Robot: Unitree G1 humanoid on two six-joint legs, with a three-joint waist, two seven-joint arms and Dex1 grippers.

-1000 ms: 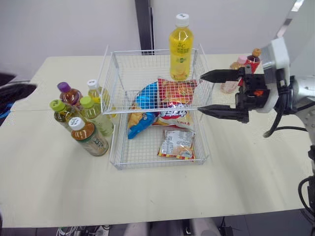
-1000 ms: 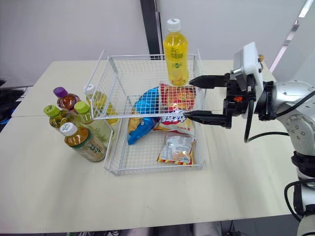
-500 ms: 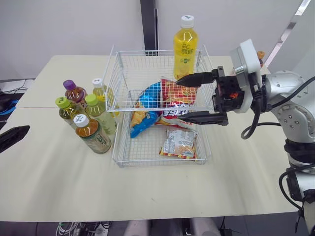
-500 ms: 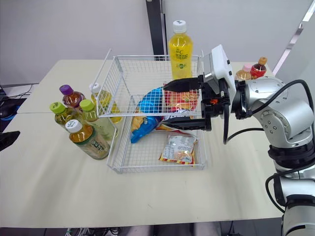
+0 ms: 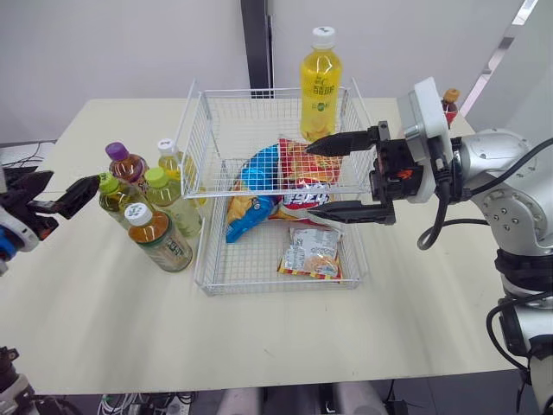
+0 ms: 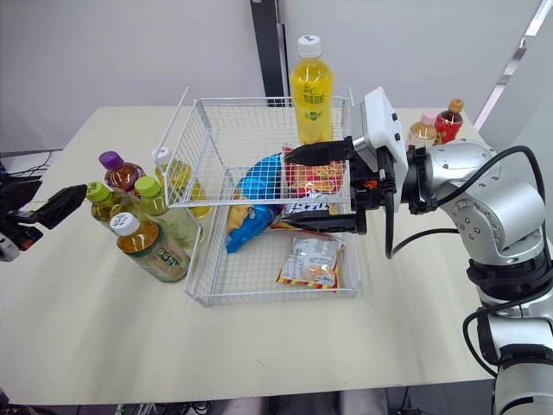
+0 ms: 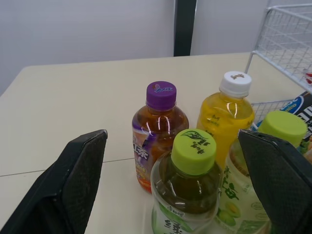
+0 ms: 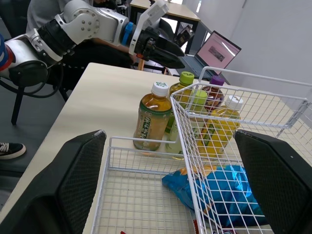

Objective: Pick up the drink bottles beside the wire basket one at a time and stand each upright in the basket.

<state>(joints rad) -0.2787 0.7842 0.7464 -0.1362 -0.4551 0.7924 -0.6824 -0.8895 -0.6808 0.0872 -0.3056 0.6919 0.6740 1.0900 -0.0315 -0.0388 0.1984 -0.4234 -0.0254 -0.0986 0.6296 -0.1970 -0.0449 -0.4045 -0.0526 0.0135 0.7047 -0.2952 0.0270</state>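
Left claw [image 5: 59,192] has swung in, wide open, empty, beside green-capped bottle [image 5: 109,190]; right claw [image 5: 311,179] gapes empty over wire basket [image 5: 276,292]. Left pick looks next.

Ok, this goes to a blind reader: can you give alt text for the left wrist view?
The open left gripper faces four upright bottles on the table: a green-cap bottle nearest, a purple-cap bottle and a white-cap bottle behind it, a second green-cap bottle alongside. The basket stands just beyond them.

Cream counter [image 5: 259,337], white wire basket [image 5: 276,291], white-capped yellow bottle [image 5: 320,86] at upper centre, blue snack bag [image 5: 255,177], red snack bag [image 5: 311,160].
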